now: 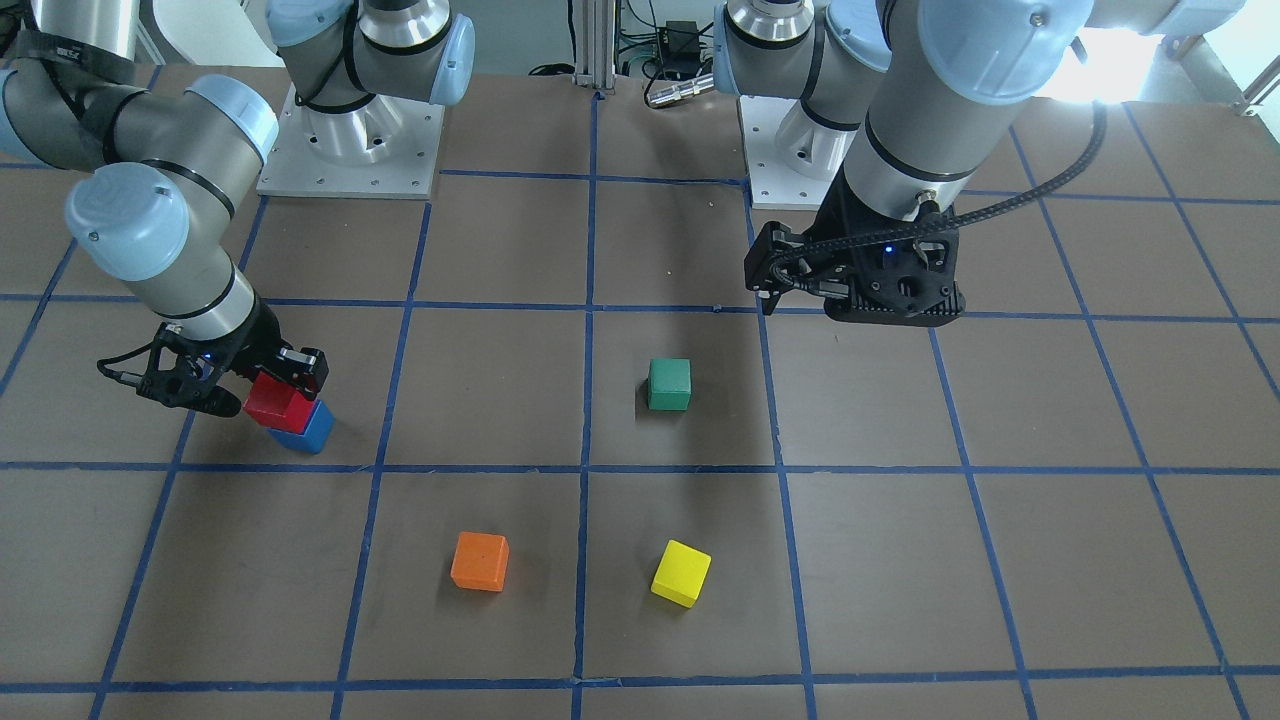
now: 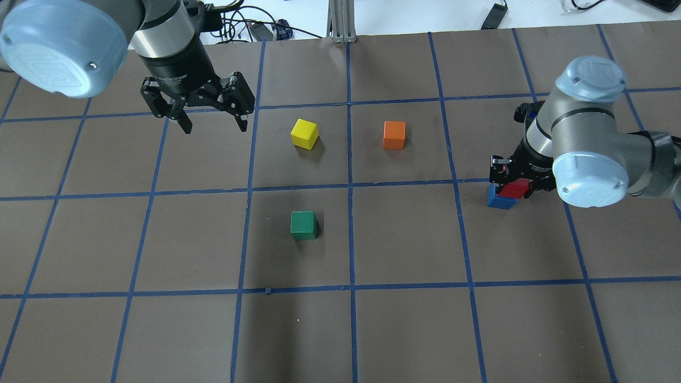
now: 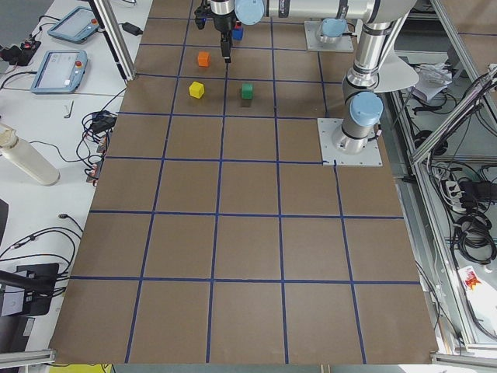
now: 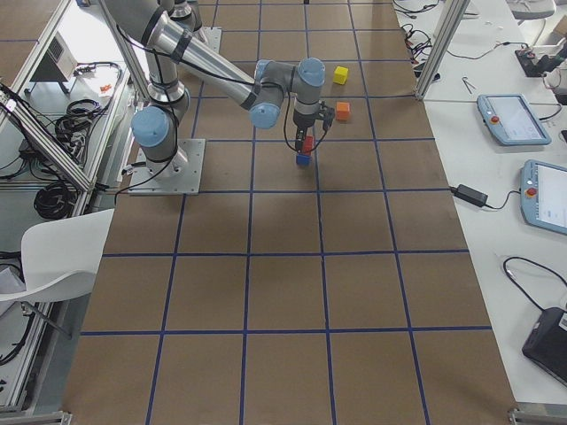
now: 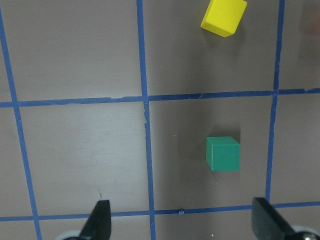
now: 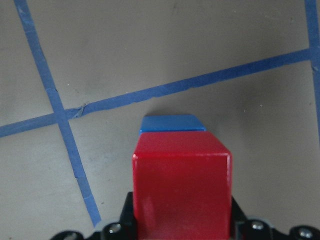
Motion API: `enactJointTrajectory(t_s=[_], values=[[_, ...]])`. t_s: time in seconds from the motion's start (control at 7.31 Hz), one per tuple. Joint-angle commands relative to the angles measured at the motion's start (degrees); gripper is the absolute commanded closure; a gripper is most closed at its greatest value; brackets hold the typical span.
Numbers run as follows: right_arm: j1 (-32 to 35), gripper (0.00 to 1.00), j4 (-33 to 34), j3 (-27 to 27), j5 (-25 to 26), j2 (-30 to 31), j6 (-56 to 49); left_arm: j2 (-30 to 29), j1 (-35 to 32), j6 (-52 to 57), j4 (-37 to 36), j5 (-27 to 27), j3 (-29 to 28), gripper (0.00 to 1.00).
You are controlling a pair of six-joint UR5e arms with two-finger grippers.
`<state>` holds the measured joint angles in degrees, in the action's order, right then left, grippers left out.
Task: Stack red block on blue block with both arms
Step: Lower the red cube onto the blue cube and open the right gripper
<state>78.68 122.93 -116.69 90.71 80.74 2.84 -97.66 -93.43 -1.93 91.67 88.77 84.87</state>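
Five blocks on the table [image 2: 404,319], one of each colour, and two arms at work. Over toward the right edge, the right gripper [image 1: 262,388] has its fingers clamped on the sides of the red block [image 1: 280,405], and that red block sits right on top of the blue block [image 1: 310,432], a little off-square, with a strip of blue peeking out past it in the right wrist view. Whether the red's full weight is down on the blue, I cannot tell. On the other side, the left gripper [image 2: 215,126] hangs above the table toward the left edge, fingers spread wide, nothing between them. That leaves three loose blocks, each apart from the others. The green block [image 2: 303,224] sits alone near the middle. The yellow block [image 2: 305,133] and the orange block [image 2: 394,134] lie side by side, apart, toward the edge across from the robot, the yellow one turned at an angle to the tape grid.
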Motion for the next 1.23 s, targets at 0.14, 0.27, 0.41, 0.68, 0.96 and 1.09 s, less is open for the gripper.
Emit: enactJointTrajectory(t_s=[0.14, 0.27, 0.41, 0.68, 0.96, 1.09], values=[[-0.02, 0.88, -0.06, -0.29, 0.09, -0.23, 0.86, -0.07, 0.00, 0.00, 0.09, 0.00, -0.31, 0.00], [-0.02, 0.83, -0.15, -0.29, 0.00, -0.32, 0.86, 0.02, 0.00, 0.00, 0.09, 0.09, -0.31, 0.00], [-0.02, 0.71, 0.11, -0.29, 0.08, -0.32, 0.86, 0.02, 0.00, 0.09, 0.09, 0.09, -0.40, 0.00], [-0.02, 0.32, 1.25, -0.11, 0.08, -0.40, 0.24, 0.02, 0.00, 0.09, 0.09, 0.09, -0.23, 0.00], [-0.02, 0.15, 1.61, -0.11, -0.18, -0.40, 0.59, 0.10, 0.00, 0.09, 0.09, 0.09, -0.31, 0.00], [-0.02, 0.12, 1.52, 0.24, -0.18, -0.40, 0.77, 0.02, 0.00, 0.09, 0.09, 0.09, -0.23, 0.00]])
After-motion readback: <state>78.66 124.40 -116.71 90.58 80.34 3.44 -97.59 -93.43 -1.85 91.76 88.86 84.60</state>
